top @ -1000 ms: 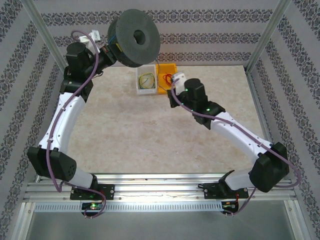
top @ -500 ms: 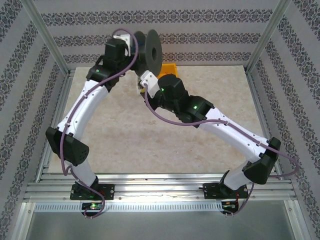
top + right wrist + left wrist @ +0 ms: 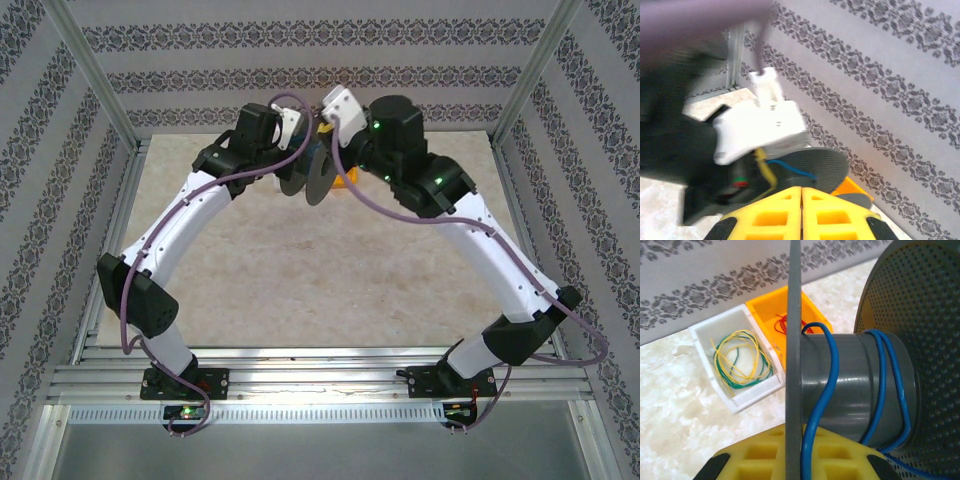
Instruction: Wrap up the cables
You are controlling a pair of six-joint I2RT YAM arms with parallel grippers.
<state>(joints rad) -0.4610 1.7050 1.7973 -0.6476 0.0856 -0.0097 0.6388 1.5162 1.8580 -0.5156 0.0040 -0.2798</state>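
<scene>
Left gripper (image 3: 794, 435): yellow fingers clamped on the thin flange of a grey plastic spool (image 3: 855, 375), which stands edge-on between them. Thin dark-blue insulated wire (image 3: 881, 385) is looped loosely round the hub just ahead of the fingers. Beyond and below: white plastic bin (image 3: 720, 317) holding yellow and green wire coils (image 3: 740, 360), orange plastic bin (image 3: 767, 315) touching it. Right gripper (image 3: 801, 195): pads meeting; view blurred, cannot tell whether wire is pinched. Spool close ahead.

- The desk (image 3: 330, 290) lay open across its middle and near part.
- The spool (image 3: 312, 178), white bin (image 3: 704, 345) and orange bin (image 3: 765, 310) crowded the far edge.
</scene>
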